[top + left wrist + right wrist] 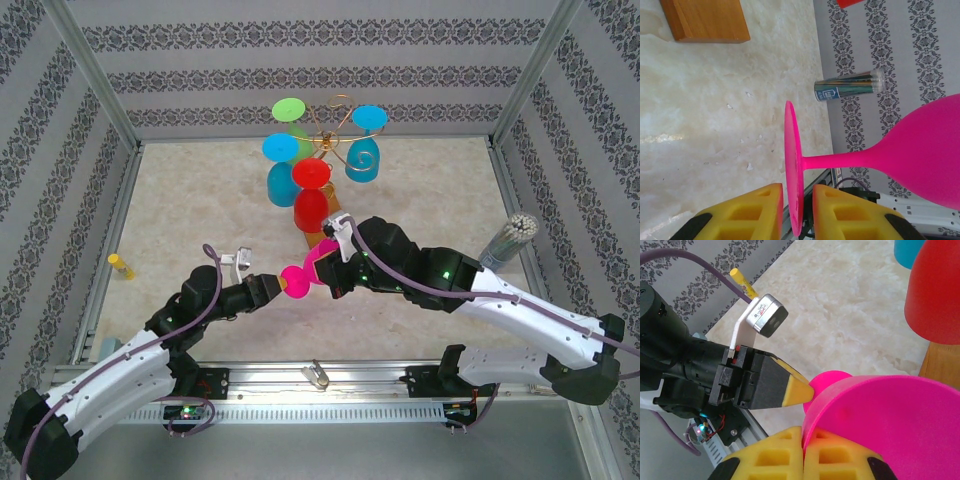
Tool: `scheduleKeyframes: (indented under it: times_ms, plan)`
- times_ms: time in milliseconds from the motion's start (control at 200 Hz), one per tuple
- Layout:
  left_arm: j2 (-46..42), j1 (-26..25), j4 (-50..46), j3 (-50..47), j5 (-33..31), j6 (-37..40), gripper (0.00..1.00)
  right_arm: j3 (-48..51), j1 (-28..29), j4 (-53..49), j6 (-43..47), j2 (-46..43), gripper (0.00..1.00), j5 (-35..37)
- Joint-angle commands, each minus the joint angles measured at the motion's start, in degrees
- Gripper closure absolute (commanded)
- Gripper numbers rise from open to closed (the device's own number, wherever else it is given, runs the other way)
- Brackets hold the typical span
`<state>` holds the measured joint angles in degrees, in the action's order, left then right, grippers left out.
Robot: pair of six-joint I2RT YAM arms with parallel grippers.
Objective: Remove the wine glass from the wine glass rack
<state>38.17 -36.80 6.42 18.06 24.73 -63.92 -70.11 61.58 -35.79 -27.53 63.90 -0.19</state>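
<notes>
**Pink glass off the rack, caught between both arms**

On my top feed the pink wine glass [300, 277] is clear of the wine glass rack [332, 140]. It sits near the middle of the counter [200, 200], just on the near side of the rack's wooden base. It is held roughly upright, with the stem steep, the foot toward the left arm and the bowl toward the right arm.

The right pincer [328, 267] has it. On the right wrist feed its yellow pads [770, 455] are pressed together on the wall of the bowl at the rim, pinching the wine glass [890, 415].

The left pincer [283, 285] is at the other end. On the left wrist feed its fingers [840, 210] stand on either side of the foot disc and are slightly spread. One finger is against the disc, and I see a narrow gap at the other.

Back on the rack, which stands toward the far edge of the counter, the other glasses hang foot-up. The red glass [311, 205] is nearest to me, then a blue glass [282, 185], a teal glass [362, 165] and a green glass [290, 108].

A clear tube of sticks [510, 240] stands at the counter's right edge. A small yellow object [120, 265] lies near the left edge; I cannot tell what it is.
</notes>
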Motion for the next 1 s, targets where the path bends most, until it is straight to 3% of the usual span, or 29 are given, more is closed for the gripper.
scheduleKeyframes:
  times_ms: [0, 405, 994]
  plan:
    - [-0.7, -0.6, -2.8, 2.6, -1.6, 1.1, 0.75, 0.4, -0.5, -1.0, -0.3, -1.4, 1.00, 3.0]
    - [1.2, -0.6, -29.5, 15.6, -12.6, 15.2, 0.70, 2.8, -5.7, -8.3, -3.6, -1.7, 1.00, 8.3]
    - [8.5, -0.6, -30.2, 21.5, -18.6, 22.6, 0.69, 4.3, -15.0, -13.0, -0.4, 4.8, 1.00, 11.9]
